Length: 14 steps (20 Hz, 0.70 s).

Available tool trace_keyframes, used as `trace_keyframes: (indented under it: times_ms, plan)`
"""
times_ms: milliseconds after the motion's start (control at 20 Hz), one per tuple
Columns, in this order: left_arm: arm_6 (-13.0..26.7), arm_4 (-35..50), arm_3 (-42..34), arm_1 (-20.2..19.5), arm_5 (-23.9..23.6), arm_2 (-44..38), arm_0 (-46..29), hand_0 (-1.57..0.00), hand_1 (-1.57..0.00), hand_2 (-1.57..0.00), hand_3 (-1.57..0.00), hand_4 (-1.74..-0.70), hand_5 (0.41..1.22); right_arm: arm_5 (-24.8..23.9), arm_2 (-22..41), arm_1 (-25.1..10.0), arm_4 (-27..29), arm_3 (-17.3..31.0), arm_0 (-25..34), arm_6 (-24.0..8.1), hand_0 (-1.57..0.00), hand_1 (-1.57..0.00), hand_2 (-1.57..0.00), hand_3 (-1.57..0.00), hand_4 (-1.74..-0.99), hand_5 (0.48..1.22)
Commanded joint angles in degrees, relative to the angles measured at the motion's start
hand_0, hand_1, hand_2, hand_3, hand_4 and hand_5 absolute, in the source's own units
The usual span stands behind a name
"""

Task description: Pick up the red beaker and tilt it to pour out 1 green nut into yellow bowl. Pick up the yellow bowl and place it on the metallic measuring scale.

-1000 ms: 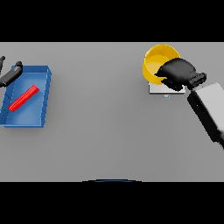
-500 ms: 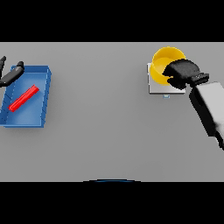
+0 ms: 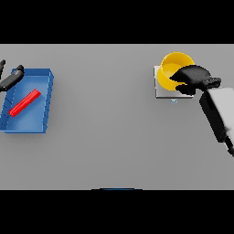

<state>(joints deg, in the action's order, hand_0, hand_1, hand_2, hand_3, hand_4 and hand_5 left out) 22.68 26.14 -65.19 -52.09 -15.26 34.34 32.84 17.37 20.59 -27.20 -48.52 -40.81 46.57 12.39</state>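
The yellow bowl [image 3: 170, 69] is over the metallic scale [image 3: 161, 93] at the far right, covering most of its top. Whether the bowl rests on the scale or hangs just above it, I cannot tell. My right hand [image 3: 194, 78] is shut on the bowl's right rim, with the forearm running off to the lower right. A red elongated object [image 3: 25, 103] lies slanted inside a blue tray [image 3: 28, 130] at the far left. My left hand [image 3: 12, 77] shows at the left edge by the tray's far corner, fingers straight and holding nothing. No green nut shows.
The blue tray takes up the left side of the grey table. A small blue mark [image 3: 173, 100] sits at the scale's front edge.
My right hand has carried the yellow bowl slightly to the right, further over the scale. The left hand and the tray have stayed about where they were.
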Motion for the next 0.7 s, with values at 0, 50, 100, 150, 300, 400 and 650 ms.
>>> trace_keyframes:
  times_ms: [0,50,100,150,300,400,650]
  plan:
    - [-0.10,0.07,-0.35,-0.08,0.20,-0.04,0.30,0.00,0.00,0.00,0.00,-0.73,0.728,0.46,-0.37,-0.03,0.32,-0.07,-0.03,-0.72,-0.72,-0.98,-1.04,-0.83,-1.619,1.072]
    - [0.11,-0.01,-0.18,0.24,0.22,0.16,0.49,0.00,0.00,0.00,0.00,-0.73,0.729,0.93,-0.41,0.33,0.25,0.50,0.29,-1.81,-0.58,-0.83,-0.91,-0.74,-1.588,1.016]
    - [0.12,-0.09,-0.61,0.61,-0.13,0.49,0.09,0.00,0.00,0.00,0.00,-0.73,0.723,1.67,-0.21,0.35,0.23,0.27,0.34,-2.08,-0.46,-0.70,-0.80,-0.67,-1.563,0.971]
    - [0.22,-0.04,-0.63,0.32,-0.25,0.21,0.35,0.00,0.00,0.00,0.00,-0.73,0.717,2.30,-0.37,0.00,0.45,0.24,0.47,-1.98,-0.37,-0.58,-0.69,-0.61,-1.539,0.933]
    - [0.16,-0.09,0.05,-0.02,0.03,0.00,0.36,0.00,0.00,0.00,0.00,-0.72,0.705,1.71,1.17,-0.25,-0.98,0.75,0.44,-0.17,-0.19,-0.30,-0.45,-0.49,-1.485,0.859]
    - [-0.17,-0.12,0.58,0.70,-0.17,0.09,0.27,0.00,0.00,0.00,0.00,-0.72,0.700,1.95,1.25,-0.50,-0.78,0.20,0.22,0.74,-0.12,-0.19,-0.31,-0.41,-1.456,0.827]
    - [-0.69,-0.11,0.11,-0.21,0.21,-0.12,0.05,0.00,0.00,0.00,0.00,-0.72,0.693,3.33,1.02,-0.30,-0.68,1.19,0.27,-1.27,-0.04,-0.06,-0.10,-0.27,-1.410,0.759]
